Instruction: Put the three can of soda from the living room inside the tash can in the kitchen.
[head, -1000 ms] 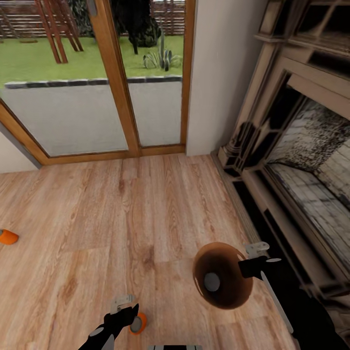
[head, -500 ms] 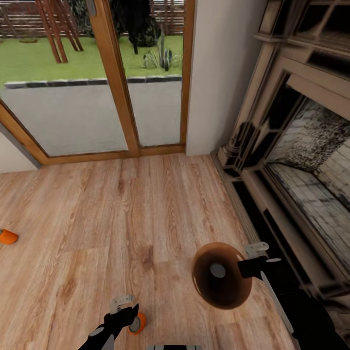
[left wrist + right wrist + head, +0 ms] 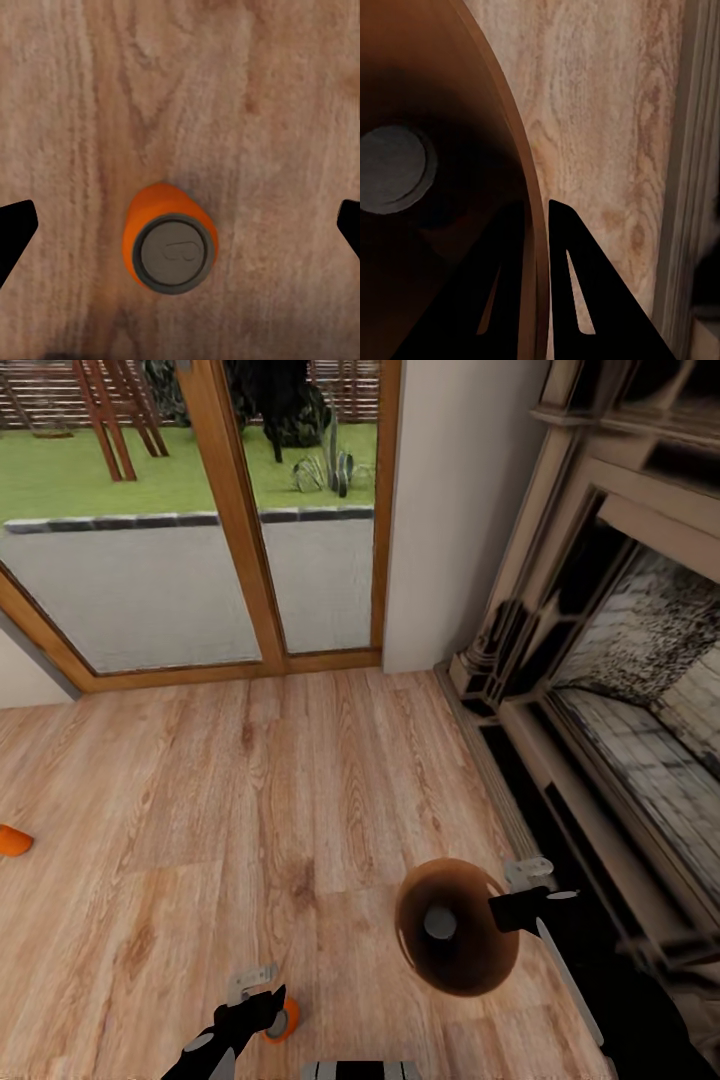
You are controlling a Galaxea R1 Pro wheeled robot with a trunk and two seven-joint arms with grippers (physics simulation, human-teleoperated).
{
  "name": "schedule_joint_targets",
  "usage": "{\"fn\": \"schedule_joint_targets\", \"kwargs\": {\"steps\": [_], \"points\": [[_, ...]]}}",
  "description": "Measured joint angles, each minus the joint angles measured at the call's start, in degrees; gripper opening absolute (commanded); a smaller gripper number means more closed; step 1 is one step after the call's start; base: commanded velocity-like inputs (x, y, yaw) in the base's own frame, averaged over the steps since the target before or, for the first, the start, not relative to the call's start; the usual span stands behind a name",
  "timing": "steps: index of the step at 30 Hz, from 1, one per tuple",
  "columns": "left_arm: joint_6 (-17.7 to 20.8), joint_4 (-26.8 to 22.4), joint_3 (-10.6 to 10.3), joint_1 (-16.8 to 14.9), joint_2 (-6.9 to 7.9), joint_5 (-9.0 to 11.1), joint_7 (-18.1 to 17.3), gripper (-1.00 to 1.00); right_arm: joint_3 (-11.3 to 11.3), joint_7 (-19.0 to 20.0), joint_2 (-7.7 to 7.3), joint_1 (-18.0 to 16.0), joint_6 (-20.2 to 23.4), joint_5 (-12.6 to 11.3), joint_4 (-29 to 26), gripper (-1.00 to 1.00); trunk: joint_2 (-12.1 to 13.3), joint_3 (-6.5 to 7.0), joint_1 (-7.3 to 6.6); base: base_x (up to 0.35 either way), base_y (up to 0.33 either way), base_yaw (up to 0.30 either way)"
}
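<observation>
- far to the left of the trash can, at the edge of your head view, a second orange can (image 3: 14, 841) lies on the wood floor (image 3: 300, 790), well apart from both arms.
- your left gripper (image 3: 262, 1000) hangs low over the floor, left of the trash can, with an orange soda can (image 3: 284, 1021) just beside its tip; from the head you cannot tell how the fingers stand.
- the left wrist view settles it: the orange can stands upright (image 3: 170, 244), grey top facing the camera, and the two dark fingertips (image 3: 15, 229) sit wide apart at either side, touching nothing.
- the trash can (image 3: 458, 926) is held off the floor, brown inside turned up at your head camera, a grey can top (image 3: 439, 923) showing deep inside it.
- your right gripper (image 3: 520, 905) pinches the rim; the right wrist view shows one finger (image 3: 502, 292) inside the brown wall (image 3: 521, 172) and one outside, narrow on it.
- right of the trash can runs the ornate fireplace (image 3: 620, 660); beyond it, a wood-framed glass door (image 3: 200, 520) looks onto grass.
</observation>
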Motion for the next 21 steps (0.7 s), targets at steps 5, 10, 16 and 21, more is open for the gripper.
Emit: {"fn": "schedule_joint_targets", "kwargs": {"steps": [5,10,16,21], "points": [[-0.02,0.0,0.03,0.0,0.0,0.0,0.0,1.0,0.0,0.0,0.0,0.0,0.0,-0.1,0.0,-1.0,-2.01,-1.36,1.1,0.0,0.0,0.0],[-0.02,0.0,0.06,0.0,0.0,0.0,0.0,1.0,0.0,0.0,0.02,0.0,0.0,-0.07,0.0,-1.0,-4.01,-2.72,2.2,0.0,0.0,0.0],[-0.01,0.0,0.02,0.0,0.0,0.0,0.01,1.0,0.0,-0.01,-0.01,0.0,0.0,0.04,0.0,-1.0,-6.42,-4.36,3.51,0.0,0.0,0.0],[-0.03,0.0,0.01,0.0,0.0,0.0,0.01,1.0,0.0,0.01,-0.01,-0.01,0.0,-0.1,-0.01,-1.0,-6.83,-4.93,3.74,0.0,0.0,0.0]]}}
